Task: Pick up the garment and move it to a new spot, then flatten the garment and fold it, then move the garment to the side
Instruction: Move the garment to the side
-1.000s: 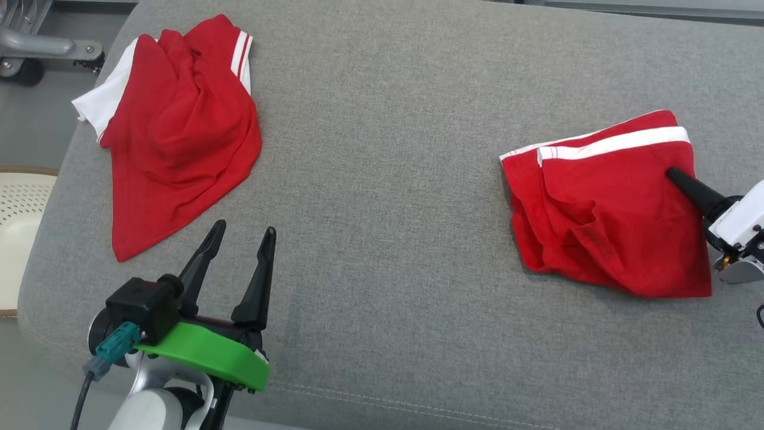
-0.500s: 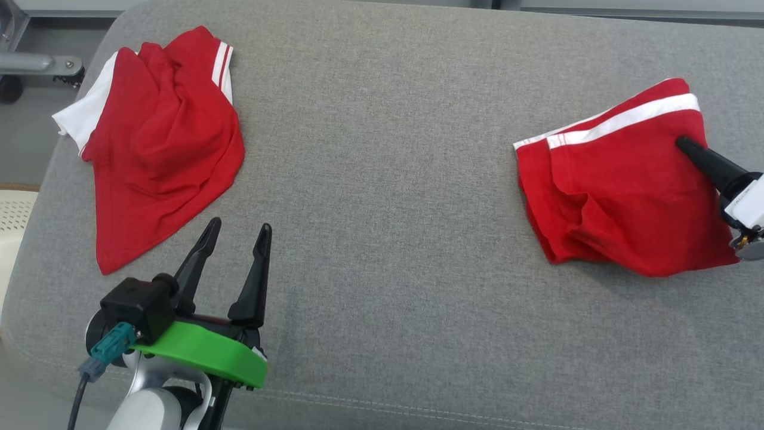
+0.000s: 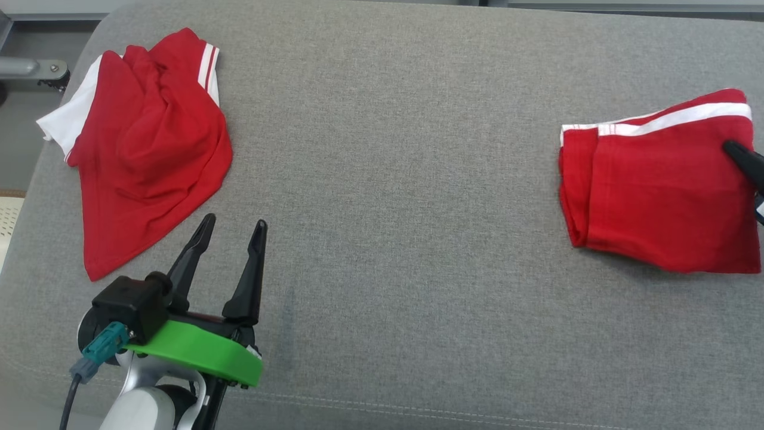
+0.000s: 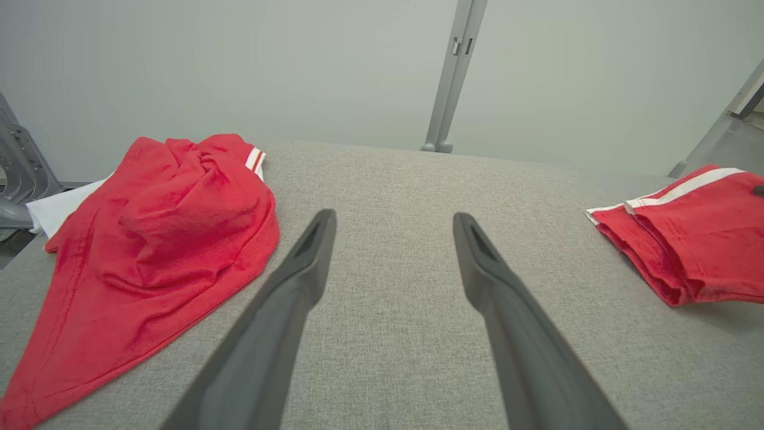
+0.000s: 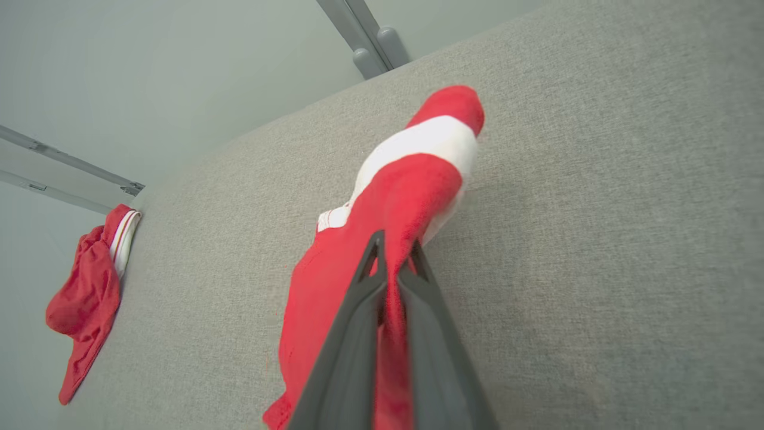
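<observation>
A: Surface is a grey cushion (image 3: pixel 388 179), woven, with rounded corners and a stitched seam along the near edge. Nearest thing?

B: The left gripper (image 3: pixel 234 220), near-left, over bare fabric. Its fingers are spread wide with nothing between them. The left wrist view shows plain grey weave in the gap.

A: Beyond it?

B: A crumpled red garment (image 3: pixel 149 149) at far left, white panel at the cushion's left edge. Well apart, at far right, the folded red garment (image 3: pixel 656 191) is held up at its right side, white band along its far side.

A: And the right gripper (image 5: pixel 396 251)?

B: The head view gives one dark finger at the frame edge, on the folded garment's right side. The right wrist view gives the grip itself: fingers pinched tight, red cloth caught between them.

A: Behind?

B: A pale wall, and a grey metal post (image 4: pixel 450 77) past the far edge in the left wrist view.
</observation>
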Robot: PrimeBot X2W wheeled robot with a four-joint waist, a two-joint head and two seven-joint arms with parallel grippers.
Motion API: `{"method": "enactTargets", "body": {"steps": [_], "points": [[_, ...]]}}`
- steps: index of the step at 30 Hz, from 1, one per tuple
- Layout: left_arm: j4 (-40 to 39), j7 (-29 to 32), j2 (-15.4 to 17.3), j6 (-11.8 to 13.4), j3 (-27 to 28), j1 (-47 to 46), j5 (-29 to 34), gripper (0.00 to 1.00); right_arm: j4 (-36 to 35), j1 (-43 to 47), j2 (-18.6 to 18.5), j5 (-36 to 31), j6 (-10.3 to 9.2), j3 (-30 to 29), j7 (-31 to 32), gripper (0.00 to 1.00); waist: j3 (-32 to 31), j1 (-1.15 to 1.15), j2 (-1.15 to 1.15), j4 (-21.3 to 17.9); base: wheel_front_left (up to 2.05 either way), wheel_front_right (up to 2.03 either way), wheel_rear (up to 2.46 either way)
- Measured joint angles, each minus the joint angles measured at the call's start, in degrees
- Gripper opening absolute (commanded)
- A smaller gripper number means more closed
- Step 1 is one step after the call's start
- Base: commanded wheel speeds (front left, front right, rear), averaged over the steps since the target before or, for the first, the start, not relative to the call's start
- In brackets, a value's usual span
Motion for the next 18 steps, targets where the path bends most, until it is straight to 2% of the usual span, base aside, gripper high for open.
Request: {"method": "enactTargets", "body": {"steps": [12, 18], "points": [[-3.39, 3.05, 1.59, 0.02, -0.52, -1.92, 1.13, 1.0, 6.1, -2.86, -3.61, -1.67, -3.58, -2.55, 0.24, 0.0, 3.9, 0.0, 0.0, -1.24, 0.0, 0.0, 0.0], [-5.23, 4.3, 1.76, 0.04, -1.36, -3.28, 2.15, 1.0, 9.54, -5.11, -7.31, -4.58, -4.15, -3.09, 0.52, 0.0, 6.61, 0.0, 0.0, -1.78, 0.0, 0.0, 0.0]]}}
